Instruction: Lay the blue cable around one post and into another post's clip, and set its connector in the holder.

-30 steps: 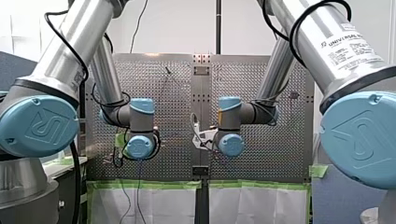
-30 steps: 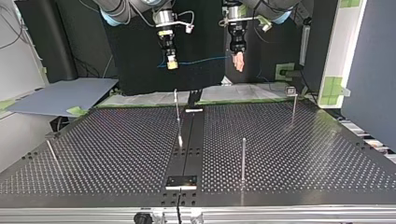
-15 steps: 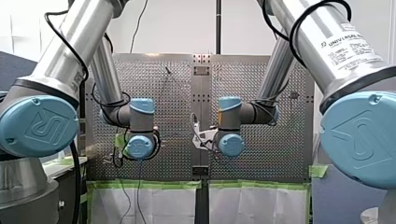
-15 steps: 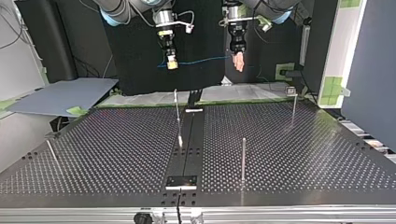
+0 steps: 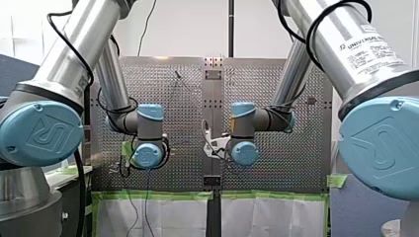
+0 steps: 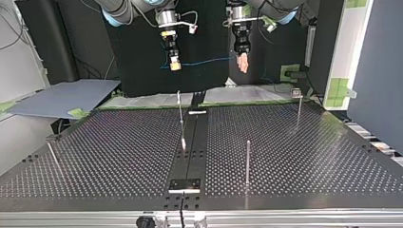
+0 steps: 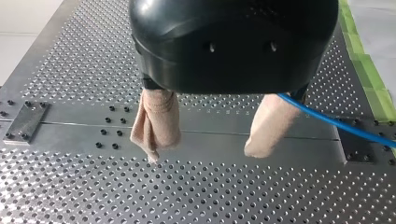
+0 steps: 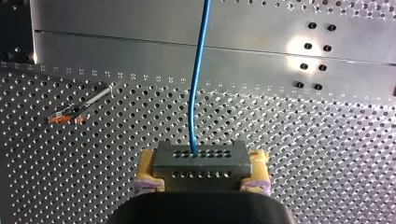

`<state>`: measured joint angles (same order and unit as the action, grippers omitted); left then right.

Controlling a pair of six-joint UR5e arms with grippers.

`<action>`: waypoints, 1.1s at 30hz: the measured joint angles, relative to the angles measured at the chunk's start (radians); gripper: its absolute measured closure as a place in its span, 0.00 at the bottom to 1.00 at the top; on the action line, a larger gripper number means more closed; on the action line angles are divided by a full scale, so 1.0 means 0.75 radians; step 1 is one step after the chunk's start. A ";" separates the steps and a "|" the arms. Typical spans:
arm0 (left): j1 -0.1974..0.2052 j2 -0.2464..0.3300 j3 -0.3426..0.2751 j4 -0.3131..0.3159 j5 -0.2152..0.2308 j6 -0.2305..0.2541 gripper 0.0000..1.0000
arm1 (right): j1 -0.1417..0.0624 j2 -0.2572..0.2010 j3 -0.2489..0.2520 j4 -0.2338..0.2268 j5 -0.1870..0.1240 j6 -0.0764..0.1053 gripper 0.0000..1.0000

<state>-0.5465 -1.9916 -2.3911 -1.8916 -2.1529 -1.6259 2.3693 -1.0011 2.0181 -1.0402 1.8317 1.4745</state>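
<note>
You see the right jaws clamped on the connector (image 8: 201, 161). The left jaws stand apart; the blue cable (image 7: 327, 122) vanishes behind one pad (image 7: 268, 126), contact unclear.

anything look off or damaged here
Only a small thing: on my left gripper, one beige pad looks creased and folded over, while the other is smooth. Nothing looks spilled or broken.

The perforated metal table (image 6: 309, 156) is carrying a thin upright metal post (image 6: 247, 161), a clip-topped metal post (image 6: 299, 105) beyond it in the top view, and a small rectangular metal plate (image 6: 185, 184) lying on its solid central strip (image 6: 195, 156).
</note>
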 joint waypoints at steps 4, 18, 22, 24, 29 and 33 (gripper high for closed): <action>0.000 0.000 0.000 0.000 0.000 0.000 0.00 | 0.000 0.000 0.000 0.000 0.000 0.000 1.00; 0.005 0.000 0.000 0.006 -0.004 0.000 0.00 | 0.002 0.003 0.000 0.002 -0.001 0.002 1.00; 0.006 0.000 0.000 0.008 -0.006 0.000 0.00 | 0.027 0.029 -0.001 0.027 -0.005 0.008 1.00; 0.006 0.000 0.000 0.008 -0.006 0.000 0.00 | 0.043 0.045 -0.002 0.039 -0.006 0.009 1.00; 0.006 0.000 0.000 0.008 -0.006 0.000 0.00 | 0.056 0.058 -0.002 0.048 -0.006 0.010 1.00; 0.006 0.000 0.000 0.008 -0.006 0.000 0.00 | 0.057 0.059 -0.002 0.049 -0.006 0.010 1.00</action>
<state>-0.5419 -1.9916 -2.3911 -1.8855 -2.1575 -1.6259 2.4119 -0.9569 2.0166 -1.0036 1.8271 1.4821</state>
